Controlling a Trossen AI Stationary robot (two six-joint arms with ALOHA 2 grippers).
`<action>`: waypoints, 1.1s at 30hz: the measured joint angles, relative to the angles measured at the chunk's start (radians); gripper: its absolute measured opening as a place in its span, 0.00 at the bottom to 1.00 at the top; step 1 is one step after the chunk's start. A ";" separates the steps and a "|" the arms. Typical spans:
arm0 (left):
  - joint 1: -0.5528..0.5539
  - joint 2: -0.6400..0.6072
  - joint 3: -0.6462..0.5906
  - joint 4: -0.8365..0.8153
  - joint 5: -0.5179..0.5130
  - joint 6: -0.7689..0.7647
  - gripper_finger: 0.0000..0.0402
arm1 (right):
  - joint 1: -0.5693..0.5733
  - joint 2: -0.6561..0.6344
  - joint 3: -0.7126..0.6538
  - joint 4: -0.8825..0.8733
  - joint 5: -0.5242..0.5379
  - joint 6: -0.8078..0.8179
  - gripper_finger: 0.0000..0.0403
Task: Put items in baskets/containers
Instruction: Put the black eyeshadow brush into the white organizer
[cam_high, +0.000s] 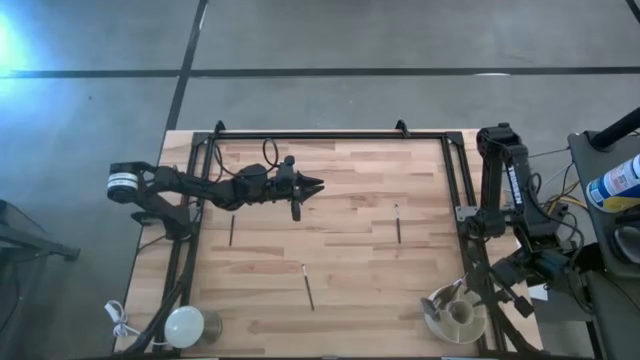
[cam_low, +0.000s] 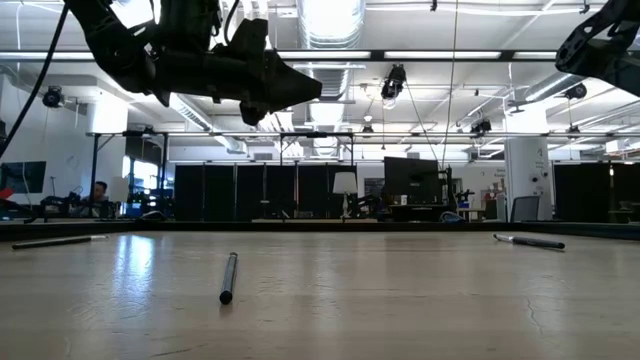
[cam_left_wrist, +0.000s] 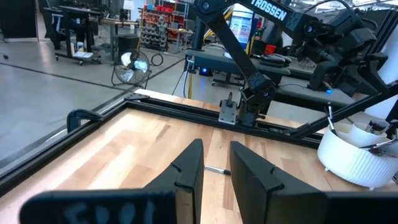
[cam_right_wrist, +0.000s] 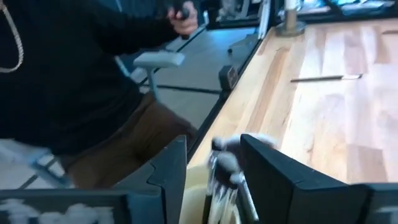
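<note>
Robotics lab: concrete floor (cam_high: 400, 40), ceiling ducts (cam_low: 330, 20), parts shelves (cam_left_wrist: 163, 22), monitors (cam_low: 410, 180).

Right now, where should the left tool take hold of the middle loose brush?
Mid-handle, from straight above. The brush lies flat on the table with nothing touching it, so likely only a top approach works; turn the open left tool so it closes across the thin shaft. The right tool is moving at the tub.

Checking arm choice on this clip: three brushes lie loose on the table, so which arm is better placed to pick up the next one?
Probably the left. The left gripper hangs open and empty above mid-table, near the loose brushes. The right gripper is at the tub, over brushes already there.
</note>
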 joint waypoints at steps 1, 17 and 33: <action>0.000 0.000 0.000 0.000 0.000 0.000 0.18 | -0.011 0.000 0.008 -0.002 0.005 -0.008 0.36; 0.005 0.000 -0.001 -0.126 -0.057 0.018 0.09 | -0.711 -0.006 0.024 -0.089 -0.184 -0.203 0.02; 0.021 0.020 -0.129 0.011 -0.057 0.024 0.00 | -1.558 0.121 -0.010 0.397 -0.767 -0.599 0.02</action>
